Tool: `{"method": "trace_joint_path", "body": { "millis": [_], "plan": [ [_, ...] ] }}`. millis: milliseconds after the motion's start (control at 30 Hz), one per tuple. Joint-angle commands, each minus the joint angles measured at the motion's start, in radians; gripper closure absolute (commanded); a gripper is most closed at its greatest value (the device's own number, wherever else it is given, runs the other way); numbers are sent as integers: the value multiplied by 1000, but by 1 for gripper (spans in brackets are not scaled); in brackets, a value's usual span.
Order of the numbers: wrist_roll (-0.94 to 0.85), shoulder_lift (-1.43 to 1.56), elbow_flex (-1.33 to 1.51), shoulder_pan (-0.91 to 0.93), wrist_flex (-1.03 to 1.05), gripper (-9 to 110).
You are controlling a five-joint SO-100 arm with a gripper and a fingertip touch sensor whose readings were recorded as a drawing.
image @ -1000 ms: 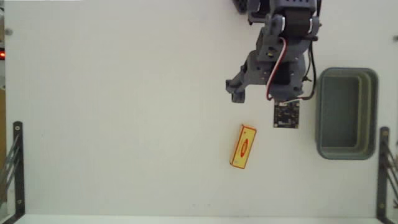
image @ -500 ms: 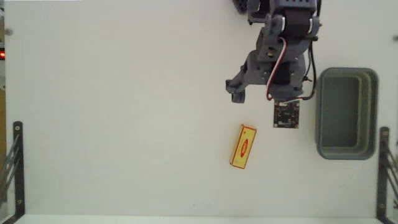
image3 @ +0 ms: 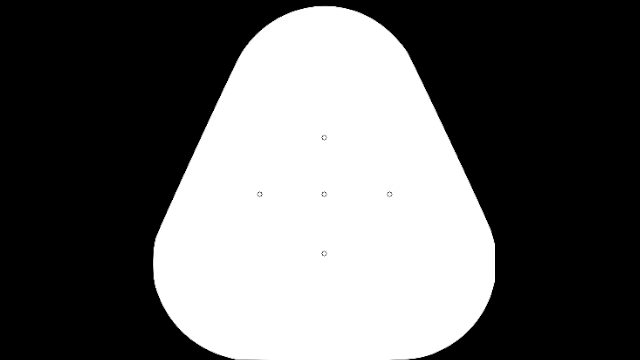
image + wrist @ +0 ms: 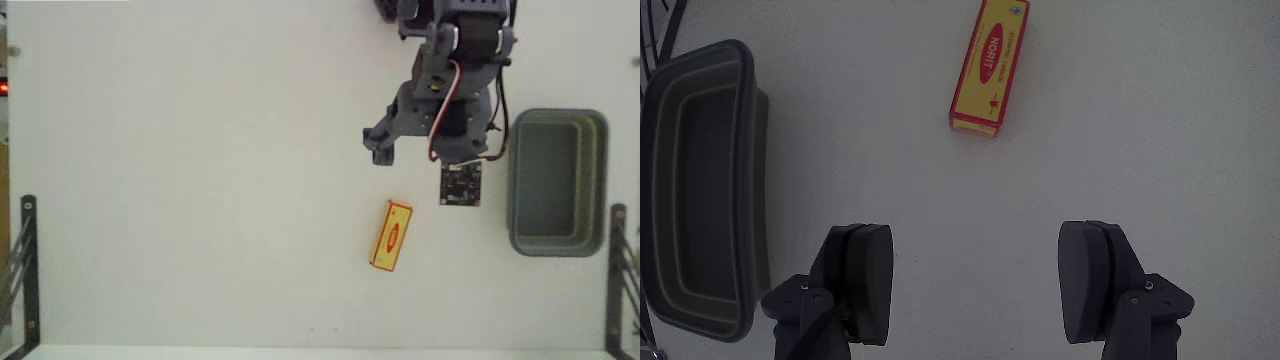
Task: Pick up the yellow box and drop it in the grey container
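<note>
Your hand (image 4: 975, 280) stood wide open and empty, above bare counter (image 4: 200, 200). The yellow box (image 4: 988, 66) lay flat ahead of it, well apart from the grey container (image 4: 700, 190). It looked light, stiff and smooth: you were best placed to grip across its narrow sides. The white counter was plain and uncluttered.

Likely a lab: bare white table (image 4: 200, 200), metal brackets (image 4: 22, 260).
</note>
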Motion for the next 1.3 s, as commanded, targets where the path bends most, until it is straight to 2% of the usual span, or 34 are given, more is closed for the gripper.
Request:
{"method": "trace_joint_path", "body": {
  "millis": [0,1267],
  "plan": [
    [5,37,5,3,2,-9],
    [5,-328,-97,3,-260,-9]
  ]
}}
